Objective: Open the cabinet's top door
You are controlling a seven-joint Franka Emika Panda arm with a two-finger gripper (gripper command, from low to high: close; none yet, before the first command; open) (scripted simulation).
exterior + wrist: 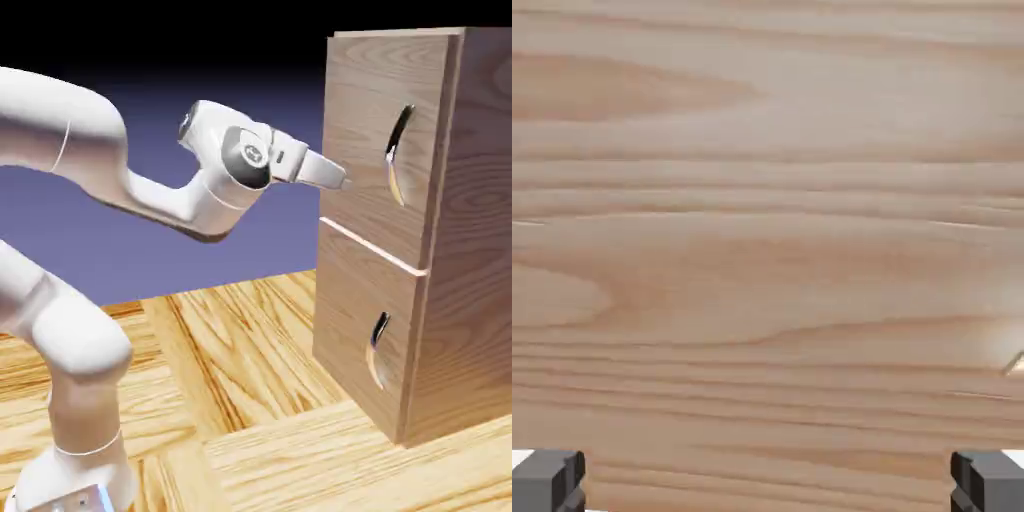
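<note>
The top door (375,140) is the upper wood-grain panel on the front of the cabinet (470,230), which stands on the wood floor at the right of the exterior view; the door sits flush with the cabinet's front, and its long curved dark handle (398,155) runs upright near the panel's right edge. Below a thin seam lies the lower panel (360,330) with a smaller curved handle (378,350). The gripper (343,180) points roughly level at the top door's left part, its tip at or just short of the wood — well to the left of the long handle. In the hand view the frame is filled with pale wood grain, and the two grey fingertips (547,480) sit far apart at the bottom corners — the jaws stand wide apart with nothing between them. The white arm (80,150) rises from the lower left.
</note>
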